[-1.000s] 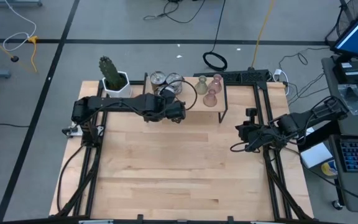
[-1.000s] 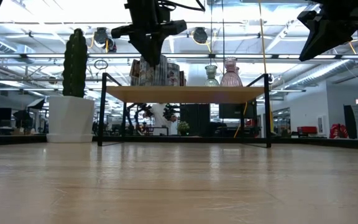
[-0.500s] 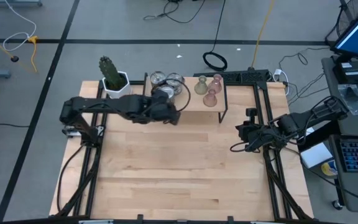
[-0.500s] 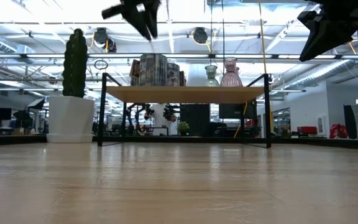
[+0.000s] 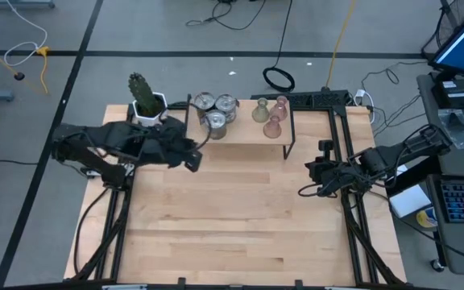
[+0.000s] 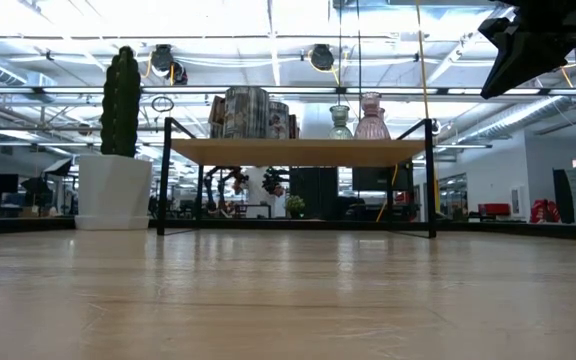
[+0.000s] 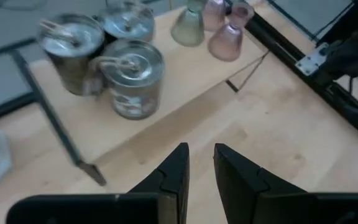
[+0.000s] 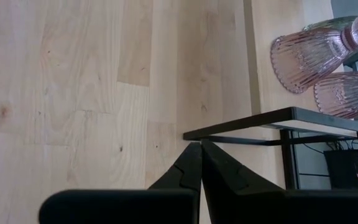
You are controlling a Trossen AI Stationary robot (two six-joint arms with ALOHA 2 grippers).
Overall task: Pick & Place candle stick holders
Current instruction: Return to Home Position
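Observation:
Three silver mottled cups (image 5: 216, 111) stand on their bases at the left end of a small wooden shelf (image 5: 244, 131) at the table's far side. An olive-green holder (image 5: 259, 111) and two pale pink holders (image 5: 276, 115) stand at its right end. The left wrist view shows the cups (image 7: 132, 78), the green holder (image 7: 188, 25) and the pink ones (image 7: 225, 40). My left gripper (image 5: 192, 159) is empty, its fingers a little apart (image 7: 201, 155), over the table near and left of the shelf. My right gripper (image 5: 308, 169) is shut and empty (image 8: 199, 149) at the table's right side.
A white pot with a green cactus (image 5: 146, 101) stands on the table left of the shelf. The shelf rests on thin black legs (image 6: 164, 175). Bare wooden tabletop (image 5: 232, 217) lies in front of it. Black frame rails (image 5: 349, 209) run along the table's sides.
My left gripper has drawn back from over the silver cups on the shelf toward the table's left and near side, and has left the low view upward. The cups stay standing on the shelf.

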